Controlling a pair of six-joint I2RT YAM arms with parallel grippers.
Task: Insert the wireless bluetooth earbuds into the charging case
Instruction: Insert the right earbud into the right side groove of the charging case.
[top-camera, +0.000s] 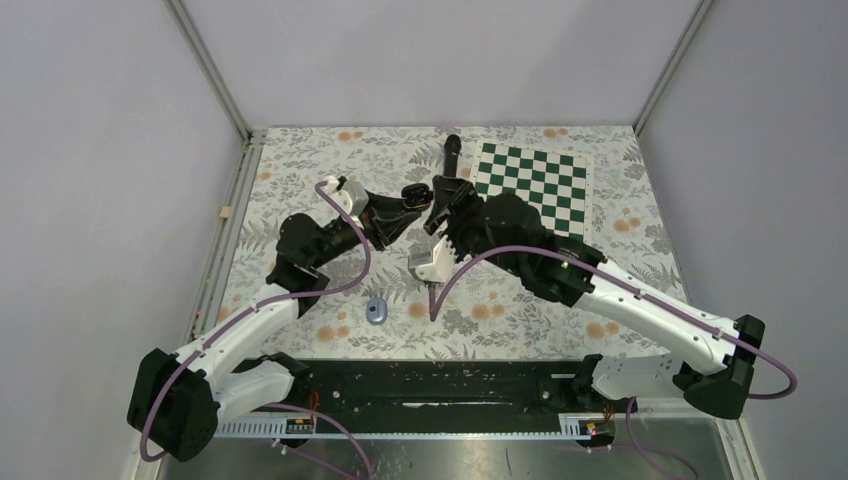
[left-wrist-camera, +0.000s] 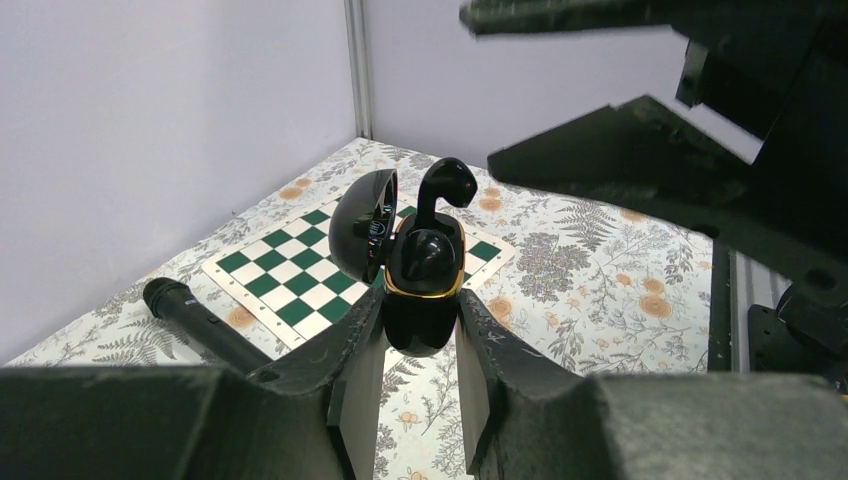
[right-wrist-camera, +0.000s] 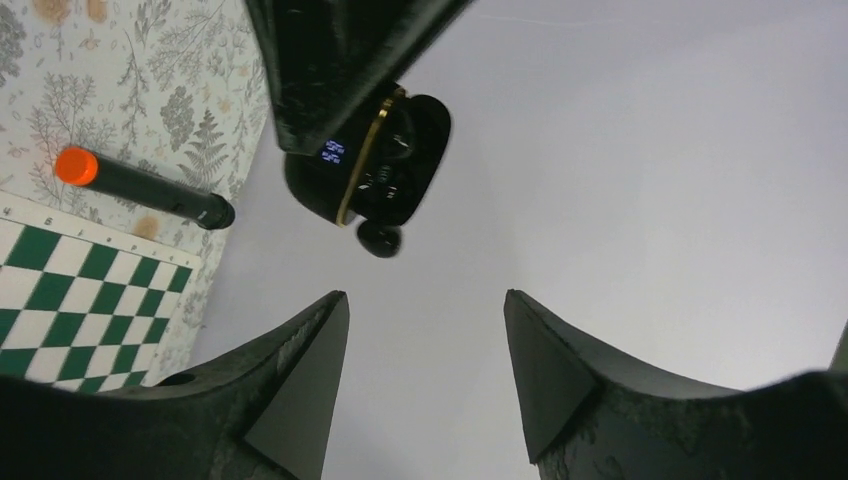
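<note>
Tabletop: floral cloth, grey walls on three sides.
Chessboard: green and white, flat on the far right part of the cloth; used as the reference below.
Right hand: fingers spread wide with nothing between them; just off the chessboard's left edge, facing the left hand and clear of what it holds.
Left hand: pinching the lower body of the charging case from both sides, raised off the cloth to the left of the chessboard.
Microphone: long, black, orange end; lies on the cloth by the chessboard's far left corner.
Charging case: glossy black, gold rim, lid hinged open to one side.
Small oval case: blue-grey, on the cloth well away from the chessboard, toward the arm bases.
Earbud: black, sticking out of the open charging case, only partly in its well.
</note>
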